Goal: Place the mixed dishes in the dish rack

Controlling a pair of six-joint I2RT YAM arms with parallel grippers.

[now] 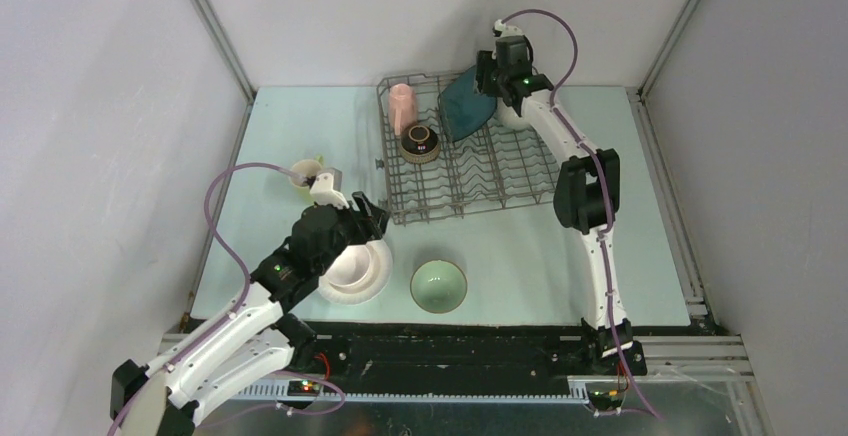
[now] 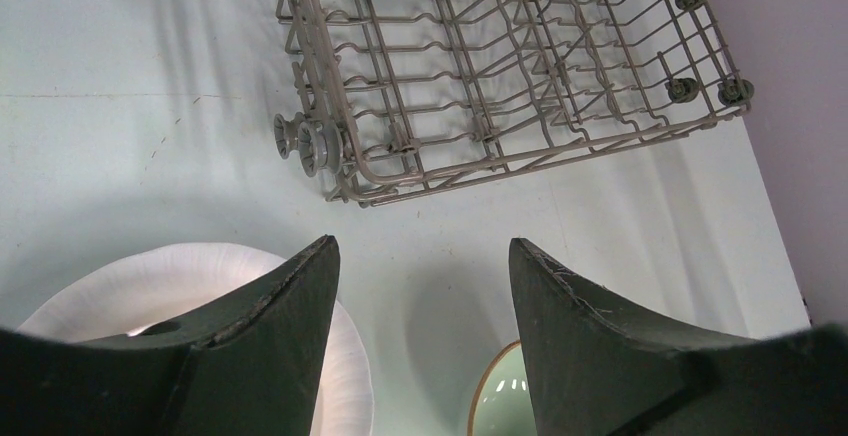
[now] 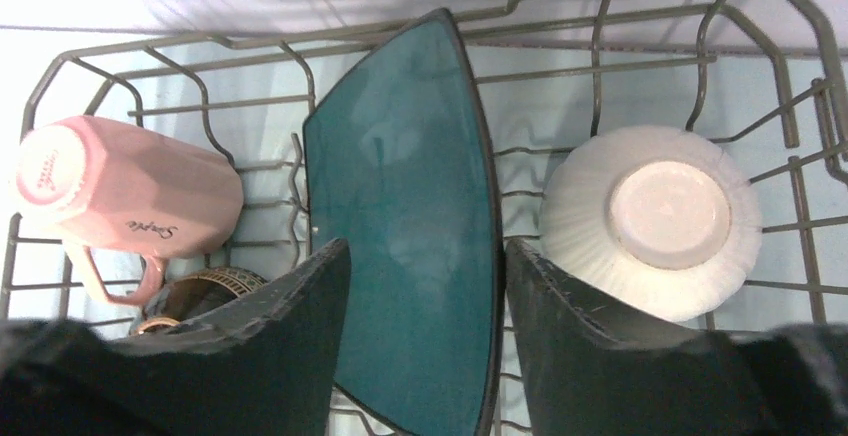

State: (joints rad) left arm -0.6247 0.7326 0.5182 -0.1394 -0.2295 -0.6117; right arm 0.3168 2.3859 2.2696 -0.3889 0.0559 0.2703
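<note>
The dish rack stands at the back middle. It holds the pink mug upside down, the brown bowl, the dark teal plate on edge, and a white bowl upside down. My right gripper is open above the rack. In the right wrist view its fingers straddle the teal plate without closing on it. My left gripper is open and empty above a pale bowl that sits on the round white plate. The pale green bowl lies to the right of it.
The yellow-green mug stands on the table left of the rack, behind my left arm. The rack's near corner with its rollers lies ahead of my left gripper. Grey walls enclose the table on three sides.
</note>
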